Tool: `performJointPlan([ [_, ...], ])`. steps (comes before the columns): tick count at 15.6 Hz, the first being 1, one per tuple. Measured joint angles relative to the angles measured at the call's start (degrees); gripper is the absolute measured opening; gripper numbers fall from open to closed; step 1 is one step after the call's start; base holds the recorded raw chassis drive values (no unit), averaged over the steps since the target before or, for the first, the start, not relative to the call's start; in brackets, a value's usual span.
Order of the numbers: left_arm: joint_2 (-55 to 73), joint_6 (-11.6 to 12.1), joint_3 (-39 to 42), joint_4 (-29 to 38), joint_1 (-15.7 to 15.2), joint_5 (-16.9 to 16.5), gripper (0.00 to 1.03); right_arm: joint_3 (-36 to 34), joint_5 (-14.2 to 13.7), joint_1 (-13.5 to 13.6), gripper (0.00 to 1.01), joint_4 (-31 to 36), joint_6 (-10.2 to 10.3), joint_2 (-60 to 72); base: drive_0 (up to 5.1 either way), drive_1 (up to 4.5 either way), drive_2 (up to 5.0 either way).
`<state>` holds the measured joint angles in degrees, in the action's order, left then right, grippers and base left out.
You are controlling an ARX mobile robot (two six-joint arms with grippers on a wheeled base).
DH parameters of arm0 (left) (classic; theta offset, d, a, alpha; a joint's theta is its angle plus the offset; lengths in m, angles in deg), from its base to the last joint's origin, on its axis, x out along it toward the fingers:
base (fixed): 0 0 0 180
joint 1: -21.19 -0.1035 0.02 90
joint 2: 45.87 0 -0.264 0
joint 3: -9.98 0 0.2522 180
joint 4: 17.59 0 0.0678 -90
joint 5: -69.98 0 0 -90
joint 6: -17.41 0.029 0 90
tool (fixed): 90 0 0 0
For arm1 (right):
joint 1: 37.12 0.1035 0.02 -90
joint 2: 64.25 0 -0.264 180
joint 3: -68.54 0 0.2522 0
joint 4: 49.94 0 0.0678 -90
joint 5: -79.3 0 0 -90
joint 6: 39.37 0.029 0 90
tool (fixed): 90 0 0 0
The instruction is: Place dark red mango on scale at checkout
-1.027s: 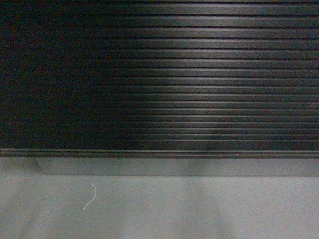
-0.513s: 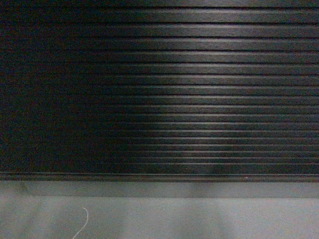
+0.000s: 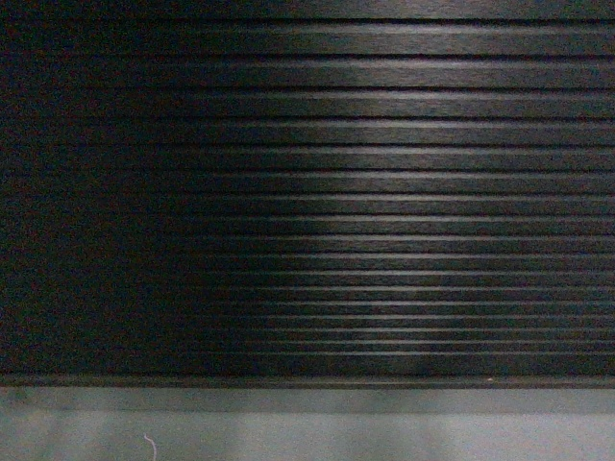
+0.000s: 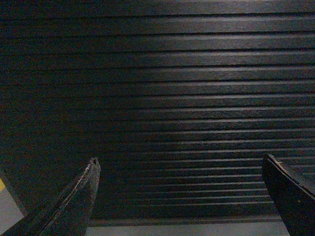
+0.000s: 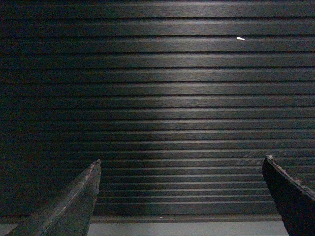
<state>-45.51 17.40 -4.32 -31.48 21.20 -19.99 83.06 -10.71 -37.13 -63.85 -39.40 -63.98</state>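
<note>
The checkout's ribbed black front panel (image 3: 365, 192) fills nearly the whole head view, close up. Neither the dark red mango nor the scale shows in any view. In the left wrist view my left gripper (image 4: 181, 160) is open, its two dark fingers far apart with only the checkout panel (image 4: 167, 88) behind them and nothing between. My right gripper (image 5: 181, 160) is likewise open and empty in the right wrist view, facing the same ribbed checkout panel (image 5: 167, 98). No gripper appears in the head view.
A strip of grey floor (image 3: 384, 437) runs under the panel's lower edge, with a small white thread (image 3: 149, 445) on it at the left. A small white fleck (image 5: 240, 38) sits on one rib in the right wrist view.
The panel's lower edge and the floor have slid downward in the head view, and the ribs look larger. The white thread has dropped toward the bottom edge.
</note>
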Motion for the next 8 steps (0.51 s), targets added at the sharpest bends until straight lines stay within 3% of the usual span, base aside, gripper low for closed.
performJointPlan([
  [8, 0.0, 0.02, 0.0, -0.07, 0.0, -0.02, 0.98, 0.0, 0.0, 0.0, 0.98, -0.09, 0.0, 0.0, 0.0, 0.0, 0.0],
])
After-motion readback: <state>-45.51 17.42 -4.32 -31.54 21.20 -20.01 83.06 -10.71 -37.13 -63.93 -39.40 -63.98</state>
